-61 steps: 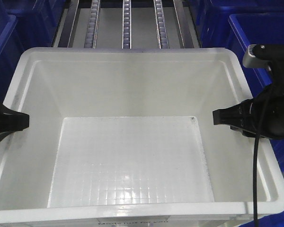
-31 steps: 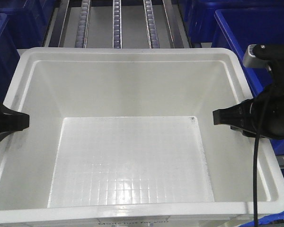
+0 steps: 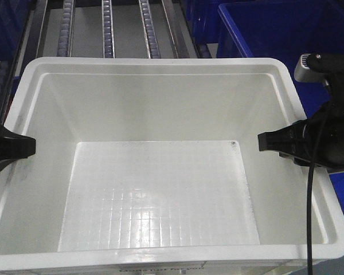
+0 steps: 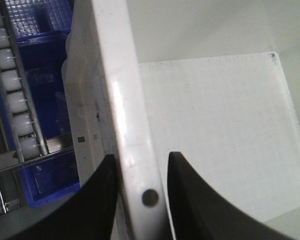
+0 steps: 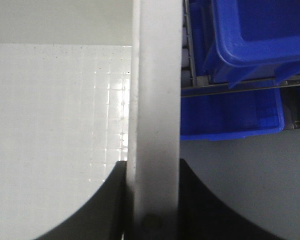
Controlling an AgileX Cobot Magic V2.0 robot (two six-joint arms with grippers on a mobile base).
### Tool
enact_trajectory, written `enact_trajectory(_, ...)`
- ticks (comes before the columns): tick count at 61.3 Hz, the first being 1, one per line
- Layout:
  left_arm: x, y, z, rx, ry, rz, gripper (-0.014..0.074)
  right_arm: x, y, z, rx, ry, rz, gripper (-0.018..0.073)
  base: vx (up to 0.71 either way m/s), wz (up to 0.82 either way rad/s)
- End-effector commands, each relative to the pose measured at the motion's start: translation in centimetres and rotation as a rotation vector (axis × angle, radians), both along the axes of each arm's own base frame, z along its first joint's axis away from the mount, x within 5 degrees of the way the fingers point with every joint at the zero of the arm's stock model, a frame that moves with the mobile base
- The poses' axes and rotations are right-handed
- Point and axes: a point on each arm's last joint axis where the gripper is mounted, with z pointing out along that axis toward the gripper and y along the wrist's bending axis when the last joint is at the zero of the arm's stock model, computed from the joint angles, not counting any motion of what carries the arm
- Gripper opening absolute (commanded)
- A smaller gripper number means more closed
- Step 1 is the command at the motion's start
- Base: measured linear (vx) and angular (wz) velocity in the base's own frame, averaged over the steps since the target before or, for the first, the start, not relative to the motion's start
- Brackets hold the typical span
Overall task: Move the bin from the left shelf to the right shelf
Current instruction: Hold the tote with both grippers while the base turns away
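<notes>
Bin (image 3: 160,67) clamped at both side rims: left gripper (image 4: 140,162) and right gripper (image 5: 151,167) each closed on wall. We judge transfer midway — set-down at right side not yet done.

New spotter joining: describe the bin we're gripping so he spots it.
In front of the roller-track shelf, the large white bin fills the front view, side walls clamped by the left gripper and right gripper. Its neighbours are blue bins; it alone is white, grid-floored.
</notes>
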Motion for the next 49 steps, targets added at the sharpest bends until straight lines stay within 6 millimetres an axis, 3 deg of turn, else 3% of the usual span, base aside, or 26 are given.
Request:
enact_trajectory(1, -0.19, 0.17, 2.32, -0.007, -0.155, -0.004, 0.0073, 0.53, -1.23, 2.21, -0.069, -0.168, -0.018, 0.0036, -0.08, -0.27)
enact_trajectory(49, -0.19, 0.17, 2.32, -0.007, -0.155, -0.004, 0.0073, 0.53, -1.23, 2.22, -0.068, -0.169, -0.017, 0.0036, -0.12, -0.38)
